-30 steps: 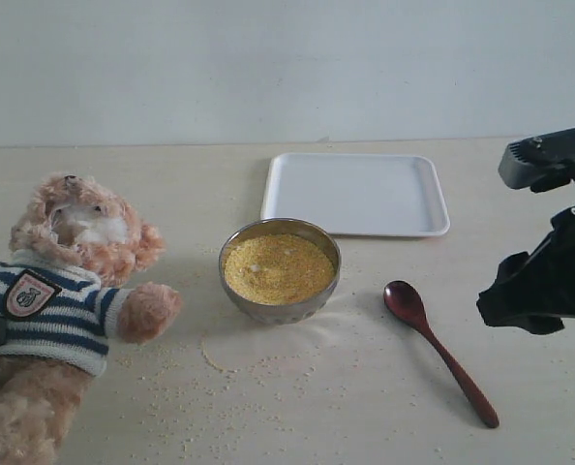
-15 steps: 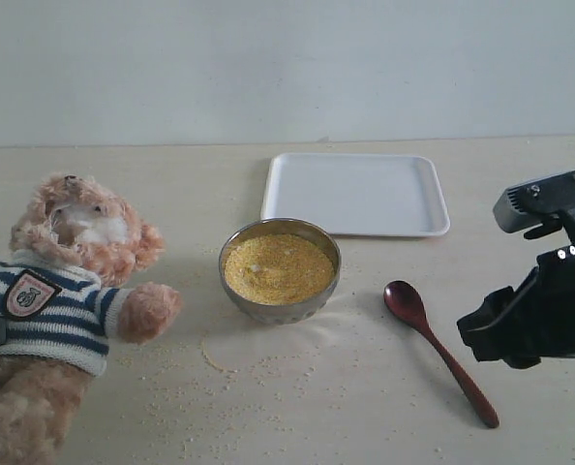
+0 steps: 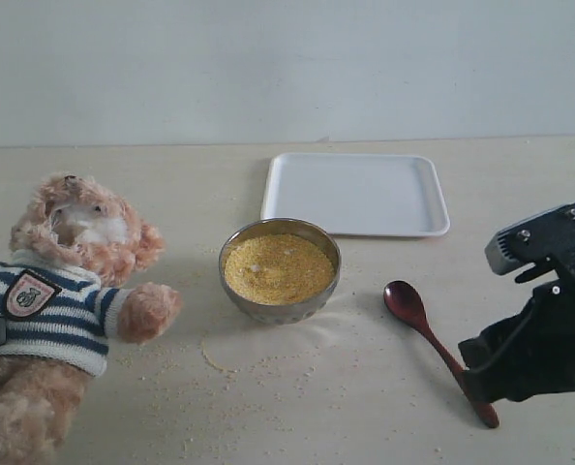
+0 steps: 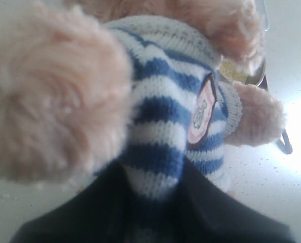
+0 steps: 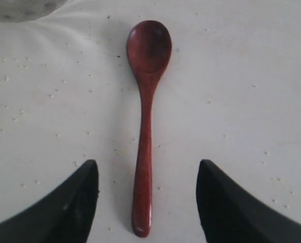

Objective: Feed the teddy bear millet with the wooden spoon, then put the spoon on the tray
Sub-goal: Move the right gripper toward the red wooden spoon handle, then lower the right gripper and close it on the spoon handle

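Just right of bowl (image 3: 268,312), right gripper (image 5: 146,167) wide open, empty, astride wooden spoon (image 5: 145,101) handle. Likely light, stiff, smooth: pinch mid-handle; left gripper (image 4: 153,195) clamped on teddy bear (image 4: 160,111).

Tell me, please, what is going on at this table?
The left gripper grips the bear around its middle. The right gripper hangs open over the spoon, which lies on the table beside the bowl of millet, not yet picked up. The tray sits behind the bowl.
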Available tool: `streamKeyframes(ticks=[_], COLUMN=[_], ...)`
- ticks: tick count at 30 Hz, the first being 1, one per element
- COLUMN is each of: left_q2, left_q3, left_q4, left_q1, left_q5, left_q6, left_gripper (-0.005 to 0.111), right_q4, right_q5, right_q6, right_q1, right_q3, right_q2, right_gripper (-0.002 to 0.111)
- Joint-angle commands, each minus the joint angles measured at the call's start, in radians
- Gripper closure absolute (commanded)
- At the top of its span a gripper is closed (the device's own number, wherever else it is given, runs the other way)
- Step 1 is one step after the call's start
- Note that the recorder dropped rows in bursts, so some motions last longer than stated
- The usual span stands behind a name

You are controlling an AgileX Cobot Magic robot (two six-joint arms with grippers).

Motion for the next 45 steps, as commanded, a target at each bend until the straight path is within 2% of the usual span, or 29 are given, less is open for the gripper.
streamKeyframes(ticks=[1, 3, 8, 19, 29, 35, 45], left_q2=[-0.008, -0.008, -0.008, -0.008, -0.008, -0.008, -0.008], left_q3=[0.002, 0.002, 0.002, 0.002, 0.002, 0.002, 0.002], left_q4=[-0.014, -0.014, -0.014, -0.014, -0.014, -0.014, -0.014], left_q1=[0.003, 0.003, 0.003, 0.003, 0.003, 0.003, 0.003], left_q5=[0.003, 0.003, 0.003, 0.003, 0.003, 0.003, 0.003], left_q6=[0.006, 0.006, 0.006, 0.010, 0.010, 0.010, 0.012], left_gripper=[0.102, 0.102, 0.102, 0.102, 0.102, 0.102, 0.102], right_q4=[0.012, 0.012, 0.008, -0.011, -0.388, -0.551, -0.599], right_q5=[-0.100, -0.161, -0.281, -0.341, -0.419, -0.511, -0.560], right_q6=[-0.010, 0.026, 0.151, 0.212, 0.537, 0.684, 0.720], right_q1=[0.097, 0.128, 0.134, 0.134, 0.134, 0.134, 0.134], right_q3=[0.036, 0.058, 0.103, 0.109, 0.109, 0.107, 0.095], right_q2=[0.004, 0.004, 0.029, 0.168, 0.238, 0.323, 0.388], right_gripper=[0.052, 0.052, 0.052, 0.052, 0.052, 0.052, 0.052])
